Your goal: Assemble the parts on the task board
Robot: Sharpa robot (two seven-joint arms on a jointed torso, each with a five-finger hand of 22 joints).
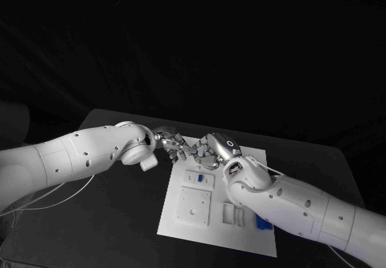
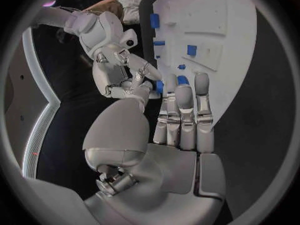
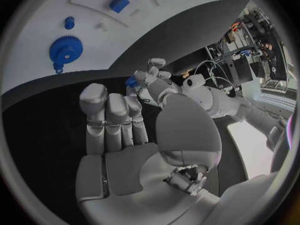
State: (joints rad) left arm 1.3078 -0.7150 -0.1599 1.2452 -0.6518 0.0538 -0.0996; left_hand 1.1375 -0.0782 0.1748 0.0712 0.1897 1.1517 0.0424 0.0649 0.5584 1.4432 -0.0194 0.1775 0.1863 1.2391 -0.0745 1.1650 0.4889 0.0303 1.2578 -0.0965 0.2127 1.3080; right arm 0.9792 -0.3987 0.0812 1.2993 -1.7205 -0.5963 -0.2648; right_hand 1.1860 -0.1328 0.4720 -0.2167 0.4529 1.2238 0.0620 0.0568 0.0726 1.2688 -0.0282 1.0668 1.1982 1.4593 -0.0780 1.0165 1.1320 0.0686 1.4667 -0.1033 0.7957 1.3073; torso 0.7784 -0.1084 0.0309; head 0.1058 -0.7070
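Both hands meet over the task board (image 1: 211,215) at its 12 o'clock edge: the left hand (image 1: 171,146) and right hand (image 1: 211,152) together pinch a small blue part (image 3: 130,81) (fingertips touching it).

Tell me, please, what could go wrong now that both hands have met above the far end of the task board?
The left hand and right hand are fingertip to fingertip around a small blue part; which hand grips it is unclear, so it could slip during a handover. If dropped, it might land on the black table beside the task board. The close fingers could also knock together.
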